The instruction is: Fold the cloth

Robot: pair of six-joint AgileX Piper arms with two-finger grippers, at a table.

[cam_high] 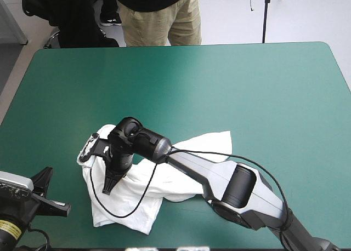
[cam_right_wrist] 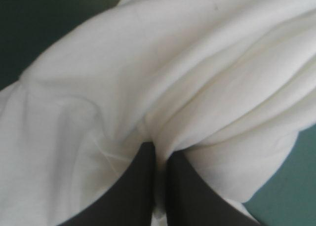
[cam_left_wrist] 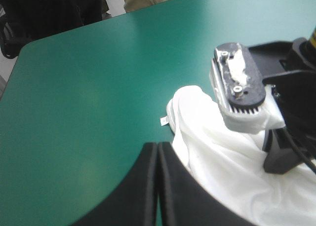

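Note:
The white T-shirt lies crumpled on the teal-green cover near the table's front edge, left of the middle. My right arm reaches across it from the front right. Its gripper points down into the heap's left part. In the right wrist view this gripper is shut on a raised fold of the T-shirt, with white cloth bunched on both sides of the black fingers. My left gripper is shut with nothing in it. It hovers near the table's front-left corner, a short way off the T-shirt.
Bare teal-green cover stretches from the T-shirt to the far and right edges. The heap's near hem lies close to the front edge. A tiny white tag lies on the cover by the T-shirt's left side.

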